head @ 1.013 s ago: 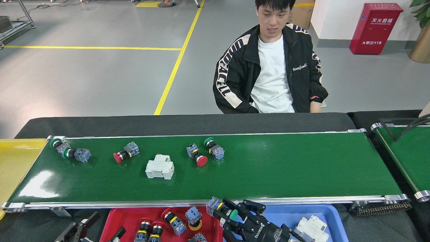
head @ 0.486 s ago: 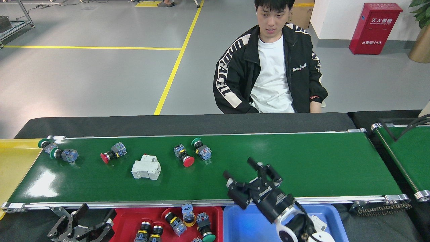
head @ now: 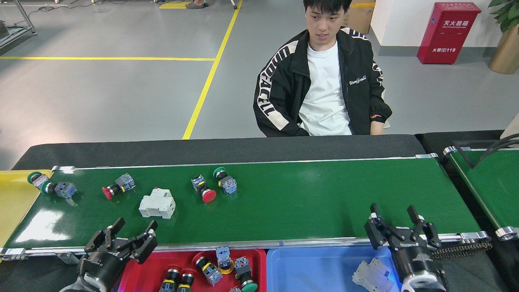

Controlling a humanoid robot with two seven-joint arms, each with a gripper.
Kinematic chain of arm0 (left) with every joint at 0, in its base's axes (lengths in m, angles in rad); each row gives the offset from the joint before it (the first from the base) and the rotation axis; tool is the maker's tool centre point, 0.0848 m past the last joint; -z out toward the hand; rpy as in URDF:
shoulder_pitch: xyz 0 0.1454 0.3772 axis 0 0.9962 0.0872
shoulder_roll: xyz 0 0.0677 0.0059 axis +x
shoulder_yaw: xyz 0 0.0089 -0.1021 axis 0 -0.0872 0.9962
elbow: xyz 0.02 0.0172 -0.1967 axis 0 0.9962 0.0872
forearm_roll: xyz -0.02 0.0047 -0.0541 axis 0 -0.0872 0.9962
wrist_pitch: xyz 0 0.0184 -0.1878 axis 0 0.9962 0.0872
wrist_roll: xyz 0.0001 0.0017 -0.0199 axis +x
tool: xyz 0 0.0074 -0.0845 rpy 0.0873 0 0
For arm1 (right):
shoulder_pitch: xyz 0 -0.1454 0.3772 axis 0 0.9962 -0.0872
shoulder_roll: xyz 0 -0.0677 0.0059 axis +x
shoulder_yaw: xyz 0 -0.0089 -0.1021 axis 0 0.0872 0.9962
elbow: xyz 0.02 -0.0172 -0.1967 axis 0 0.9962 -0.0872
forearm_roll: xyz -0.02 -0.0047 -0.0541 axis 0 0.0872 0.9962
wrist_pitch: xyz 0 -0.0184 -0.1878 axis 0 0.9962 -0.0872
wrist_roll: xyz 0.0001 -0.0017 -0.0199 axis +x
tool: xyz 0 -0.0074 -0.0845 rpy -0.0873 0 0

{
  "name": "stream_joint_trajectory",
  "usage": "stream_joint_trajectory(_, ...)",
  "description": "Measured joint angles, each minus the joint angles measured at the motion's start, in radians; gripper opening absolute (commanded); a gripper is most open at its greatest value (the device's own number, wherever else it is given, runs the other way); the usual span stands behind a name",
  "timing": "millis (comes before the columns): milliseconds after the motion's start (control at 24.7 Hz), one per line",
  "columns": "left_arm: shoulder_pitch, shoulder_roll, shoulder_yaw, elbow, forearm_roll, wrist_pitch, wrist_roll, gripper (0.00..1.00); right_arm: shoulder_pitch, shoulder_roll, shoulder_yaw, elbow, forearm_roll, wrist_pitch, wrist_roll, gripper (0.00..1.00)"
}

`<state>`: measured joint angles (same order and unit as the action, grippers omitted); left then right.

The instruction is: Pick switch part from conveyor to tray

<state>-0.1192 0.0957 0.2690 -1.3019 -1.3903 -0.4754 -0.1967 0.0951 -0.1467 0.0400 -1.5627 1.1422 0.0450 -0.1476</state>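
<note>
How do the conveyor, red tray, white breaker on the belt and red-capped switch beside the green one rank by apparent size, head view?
1. conveyor
2. red tray, partly cut off by the frame edge
3. white breaker
4. red-capped switch

No close calls.

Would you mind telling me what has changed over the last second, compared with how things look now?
The right gripper let go of a green-capped switch into the red tray, then swung right, open and empty, over the conveyor edge. The left gripper moved to the belt's near rail, open. Every part on the belt drifted left, including the white breaker. The blue tray and the seated person stayed put.
</note>
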Motion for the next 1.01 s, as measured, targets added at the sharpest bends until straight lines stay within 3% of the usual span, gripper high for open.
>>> stream_joint_trajectory(203, -0.053, 0.001, -0.013, 0.074, -0.022, 0.020, 0.010, 0.98, 0.166, 0.000, 0.000, -0.147, 0.000, -0.011, -0.023, 0.99)
stream_joint_trajectory(365, -0.085, 0.002, -0.014, 0.108, -0.025, 0.038, 0.012, 0.96, 0.182, 0.007, 0.001, -0.178, 0.002, -0.017, -0.026, 0.99)
stream_joint_trajectory(446, -0.103, 0.002, -0.015, 0.129, -0.028, 0.050, 0.014, 0.88, 0.182, 0.011, 0.001, -0.179, 0.003, -0.018, -0.026, 0.99)
stream_joint_trajectory(486, -0.112, 0.002, -0.014, 0.142, -0.035, 0.053, 0.015, 0.75, 0.182, 0.011, 0.002, -0.179, 0.005, -0.018, -0.026, 0.99)
stream_joint_trajectory(567, -0.128, 0.009, -0.023, 0.169, -0.061, 0.057, 0.021, 0.36, 0.182, 0.012, 0.003, -0.179, 0.014, -0.020, -0.026, 0.99)
stream_joint_trajectory(608, -0.134, 0.024, -0.039, 0.182, -0.070, 0.058, 0.027, 0.22, 0.182, 0.015, 0.003, -0.179, 0.019, -0.021, -0.026, 0.99)
stream_joint_trajectory(648, -0.136, 0.041, -0.054, 0.191, -0.073, 0.058, 0.033, 0.15, 0.182, 0.017, 0.003, -0.179, 0.022, -0.022, -0.026, 0.99)
stream_joint_trajectory(729, -0.137, 0.059, -0.070, 0.200, -0.073, 0.052, 0.045, 0.10, 0.181, 0.026, 0.003, -0.179, 0.024, -0.023, -0.026, 0.99)
stream_joint_trajectory(1013, -0.085, 0.090, -0.059, 0.148, 0.047, -0.029, 0.057, 0.07, 0.179, 0.043, 0.002, -0.178, 0.029, -0.014, -0.026, 0.99)
